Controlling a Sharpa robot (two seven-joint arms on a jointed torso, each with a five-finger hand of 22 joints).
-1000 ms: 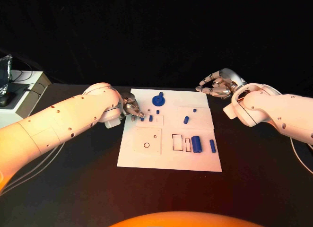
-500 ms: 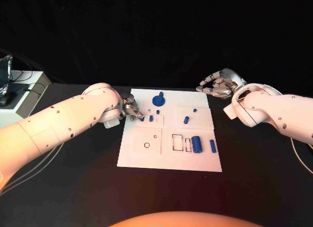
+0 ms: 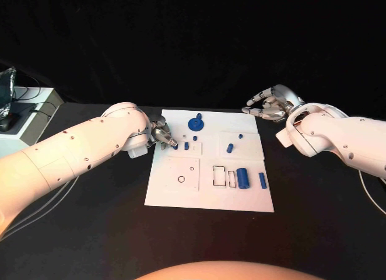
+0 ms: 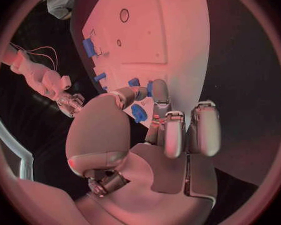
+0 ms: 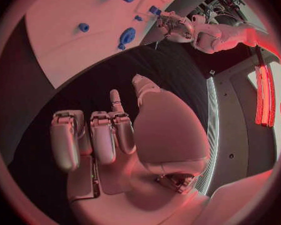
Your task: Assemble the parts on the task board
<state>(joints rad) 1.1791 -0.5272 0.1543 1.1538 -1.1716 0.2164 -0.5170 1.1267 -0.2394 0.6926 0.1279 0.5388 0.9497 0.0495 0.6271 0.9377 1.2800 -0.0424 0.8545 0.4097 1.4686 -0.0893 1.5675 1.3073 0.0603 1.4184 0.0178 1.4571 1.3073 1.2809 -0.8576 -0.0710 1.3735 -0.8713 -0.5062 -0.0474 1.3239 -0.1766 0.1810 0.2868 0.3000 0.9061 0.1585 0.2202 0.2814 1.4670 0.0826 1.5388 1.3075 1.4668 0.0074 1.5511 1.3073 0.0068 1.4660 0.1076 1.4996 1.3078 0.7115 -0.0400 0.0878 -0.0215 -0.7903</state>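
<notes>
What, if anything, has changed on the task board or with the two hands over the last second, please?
Nothing has visibly moved. The left hand stays at the task board's left edge beside the small blue parts, and the right hand still hovers off the board's far right corner, holding nothing.

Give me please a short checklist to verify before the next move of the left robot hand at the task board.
1. Left robot hand at the task board's left edge: ok.
2. Its fingers touch a small blue part: ok; firm grip: cannot tell.
3. Right robot hand off the board, holding nothing: ok.
4. Round blue part apart from the left robot hand: ok.
5. Rectangular slots uncovered: ok.
</notes>
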